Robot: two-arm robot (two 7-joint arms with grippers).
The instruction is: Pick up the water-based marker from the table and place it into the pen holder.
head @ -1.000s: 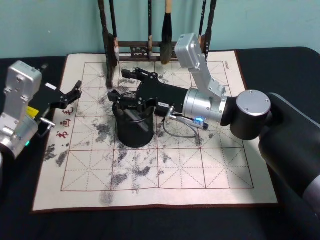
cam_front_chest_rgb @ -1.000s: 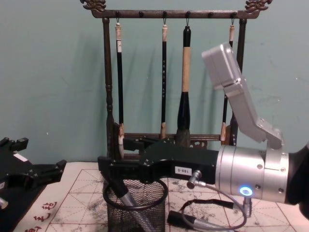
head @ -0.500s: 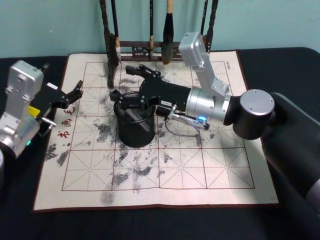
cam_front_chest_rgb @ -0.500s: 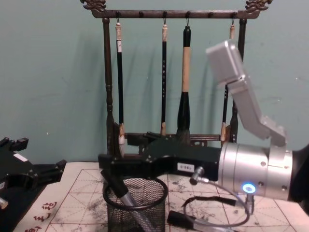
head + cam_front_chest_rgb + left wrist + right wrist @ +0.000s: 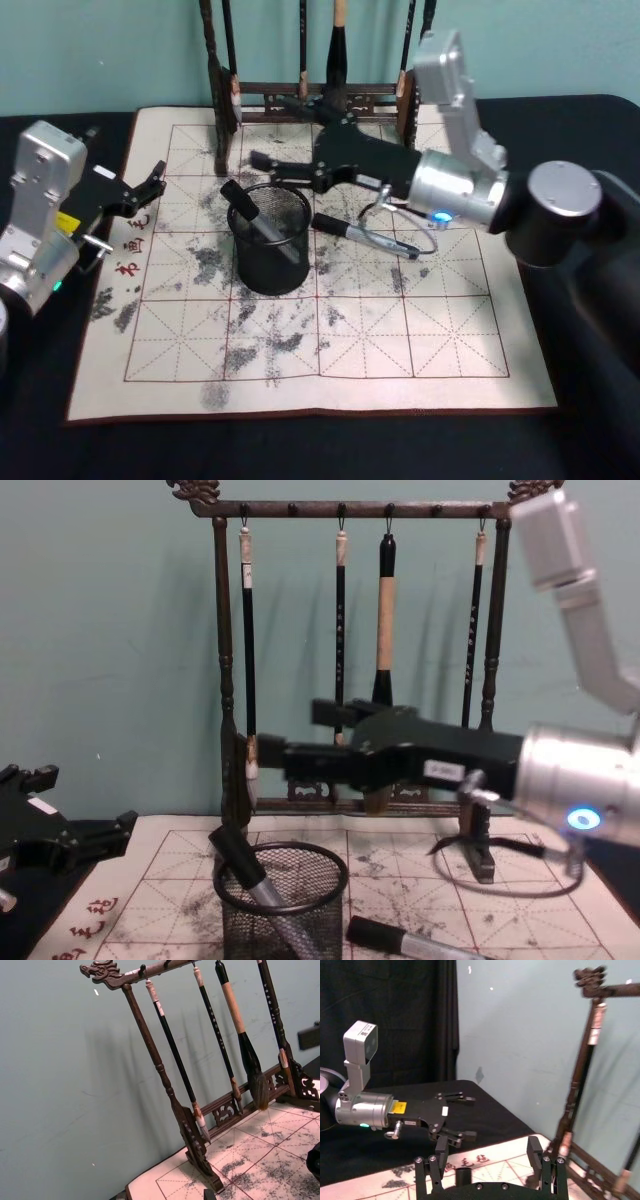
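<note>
The marker (image 5: 262, 228) leans in the holder (image 5: 270, 272), black cap over its left rim. It looks light, stiff and slick, best pinched mid-barrel. The holder seems to hold nothing else. A second marker (image 5: 365, 237) lies on the table (image 5: 400, 330) just right of it. The right gripper (image 5: 265, 167) hovers above and behind, spread and empty; the left gripper (image 5: 152, 180) sits parked at the left, also spread

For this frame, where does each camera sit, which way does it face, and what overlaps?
Head: high, looking down on the table; left gripper parked left, right gripper open beyond the pen holder, which holds the water-based marker.
Chest: low, facing forward at the brush rack; right gripper reaches in from the right.
Left wrist: faces the brush rack.
Right wrist: looks past its own fingers toward the left gripper.
Shared: all four see the brush rack.
</note>
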